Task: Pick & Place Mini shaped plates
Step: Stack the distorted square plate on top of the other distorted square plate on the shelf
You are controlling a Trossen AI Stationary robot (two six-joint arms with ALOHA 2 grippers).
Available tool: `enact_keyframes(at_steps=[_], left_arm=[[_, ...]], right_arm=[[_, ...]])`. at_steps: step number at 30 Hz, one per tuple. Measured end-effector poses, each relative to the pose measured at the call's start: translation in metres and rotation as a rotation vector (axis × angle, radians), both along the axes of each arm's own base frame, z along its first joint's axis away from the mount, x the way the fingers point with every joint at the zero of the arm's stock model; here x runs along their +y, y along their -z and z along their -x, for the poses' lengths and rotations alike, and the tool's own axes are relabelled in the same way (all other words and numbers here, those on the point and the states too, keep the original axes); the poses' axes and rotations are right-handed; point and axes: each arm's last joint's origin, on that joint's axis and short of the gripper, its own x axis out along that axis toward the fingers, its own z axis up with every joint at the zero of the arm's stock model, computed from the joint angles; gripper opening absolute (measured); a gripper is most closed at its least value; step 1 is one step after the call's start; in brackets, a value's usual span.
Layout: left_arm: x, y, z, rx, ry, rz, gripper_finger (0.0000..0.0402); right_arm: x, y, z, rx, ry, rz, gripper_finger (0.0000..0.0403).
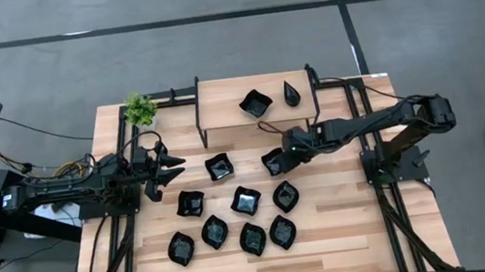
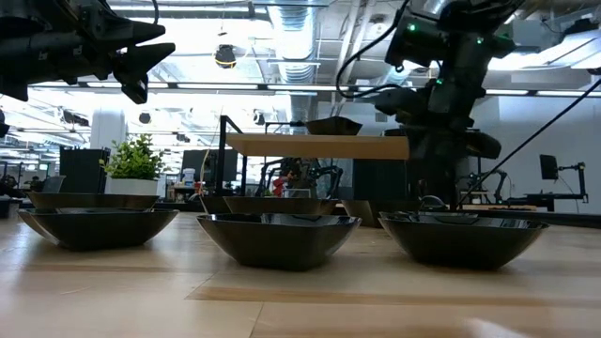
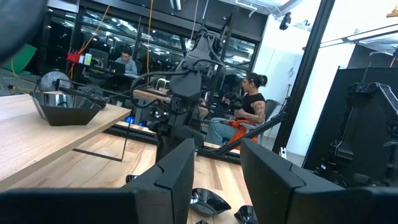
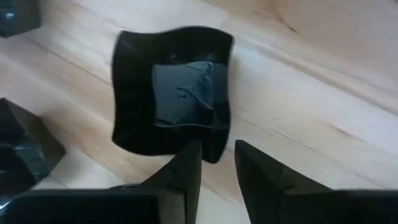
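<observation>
Several mini shaped plates, small glossy black dishes, lie on the wooden table (image 1: pixel 344 225). Two more, a square plate (image 1: pixel 255 103) and a teardrop plate (image 1: pixel 292 93), sit on the raised wooden shelf (image 1: pixel 220 102) at the far side. My right gripper (image 4: pixel 217 163) is open, slanting down over a wavy-edged square plate (image 4: pixel 174 93), (image 1: pixel 273 162). Its fingertips stand at that plate's rim (image 4: pixel 208 152). The plate rests flat on the table. My left gripper (image 1: pixel 173 169) waits open at the table's left, above the boards, with nothing between its fingers. My right gripper comes at the wavy-edged square plate from above, slanting, and its fingertips (image 4: pixel 189 155) show over one edge of the rim. Whether they touch the rim I cannot tell. The plate lies flat on the table.
A small green plant (image 1: pixel 139 108) stands at the far left corner beside the shelf. Other plates crowd close: one (image 1: pixel 219 166) to the left and one (image 1: pixel 286 195) nearer. The front row (image 1: pixel 252 237) lies near the table's near edge. People sit in the room beyond.
</observation>
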Motion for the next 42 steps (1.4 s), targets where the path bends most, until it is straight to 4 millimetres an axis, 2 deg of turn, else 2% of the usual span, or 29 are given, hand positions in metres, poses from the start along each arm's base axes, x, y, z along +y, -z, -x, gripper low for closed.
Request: enact_keyframes(at_steps=[2, 13, 17, 27, 42], left_arm=[[0.0, 0.0, 0.0, 0.0, 0.0, 0.0, 0.0132], [0.0, 0.0, 0.0, -0.001, 0.0, 0.0, 0.0132], [0.0, -0.001, 0.0, -0.007, 0.0, -0.001, 0.0132], [0.0, -0.001, 0.0, -0.007, 0.0, -0.001, 0.0132], [0.0, -0.001, 0.0, -0.008, 0.0, -0.001, 0.0132]], right_arm=[[-0.002, 0.0, -0.002, -0.015, -0.016, -0.002, 0.0093], [-0.016, 0.029, -0.015, 0.046, -0.051, -0.031, 0.0093], [-0.016, 0.028, -0.015, 0.035, -0.072, -0.059, 0.0093], [-0.014, 0.006, -0.006, -0.028, -0.093, -0.049, 0.0093], [-0.017, 0.02, -0.015, -0.005, -0.113, -0.051, 0.0093]])
